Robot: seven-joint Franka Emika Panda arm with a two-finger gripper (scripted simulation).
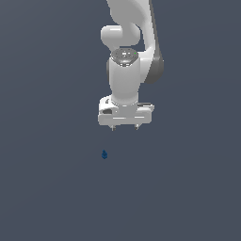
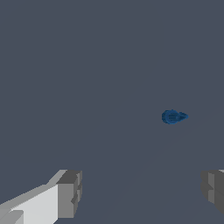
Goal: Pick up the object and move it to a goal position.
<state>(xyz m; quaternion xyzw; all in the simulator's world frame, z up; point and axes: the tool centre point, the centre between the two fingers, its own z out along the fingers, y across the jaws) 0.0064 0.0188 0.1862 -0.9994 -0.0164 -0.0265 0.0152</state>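
Note:
The object (image 1: 104,154) is a tiny dark blue teardrop-shaped blob lying on the flat grey ground. It also shows in the wrist view (image 2: 173,117). My white gripper (image 1: 124,127) hangs above it, pointing down, a little toward the exterior view's right of the blob. The jaws stand wide apart and hold nothing. In the wrist view my gripper (image 2: 142,192) shows two grey fingertips (image 2: 70,192), with the blob apart from them and not between them.
The white arm (image 1: 127,42) rises out of the top of the exterior view. The plain grey ground (image 1: 47,188) extends all round.

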